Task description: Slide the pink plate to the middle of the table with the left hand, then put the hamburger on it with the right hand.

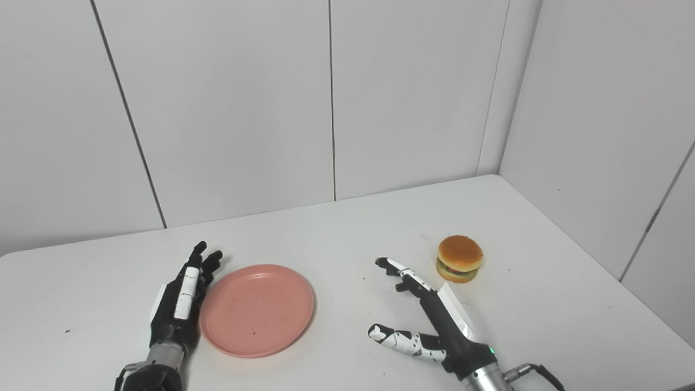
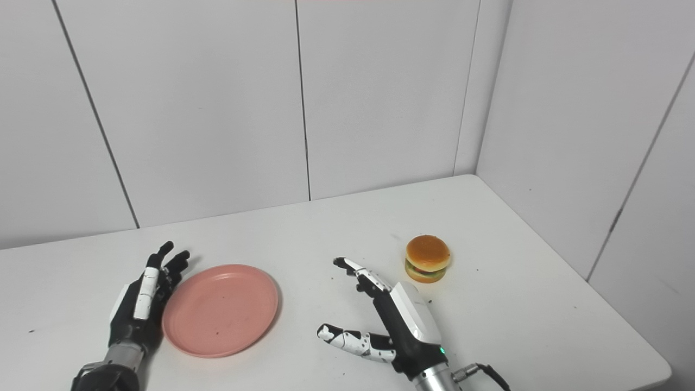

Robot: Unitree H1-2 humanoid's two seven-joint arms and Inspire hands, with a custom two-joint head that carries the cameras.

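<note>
Pink plate [image 1: 257, 309]: lies flat on the white desk [image 1: 347, 233], left of centre, with nothing on it; it seems short of the middle, but the slide looks finished.
Left robot hand [image 1: 182, 304]: stands edge-on against the plate's left rim, fingers straight and apart, holding nothing; placed so, it can push the plate rightward without gripping it.
Hamburger [image 1: 460, 258]: sits upright on the desk, well to the right of the plate, untouched.
Right robot hand [image 1: 421, 317]: open and holding nothing, fingers stretched to the left, away from the hamburger, and thumb spread wide; it lies between plate and hamburger, near the hamburger but apart from it, likely on its way to grasp it.
Step in hand: moving the right hand to pick up the hamburger.
Risk: the plate may turn or slip past the straight fingers if pushed again off-centre.
</note>
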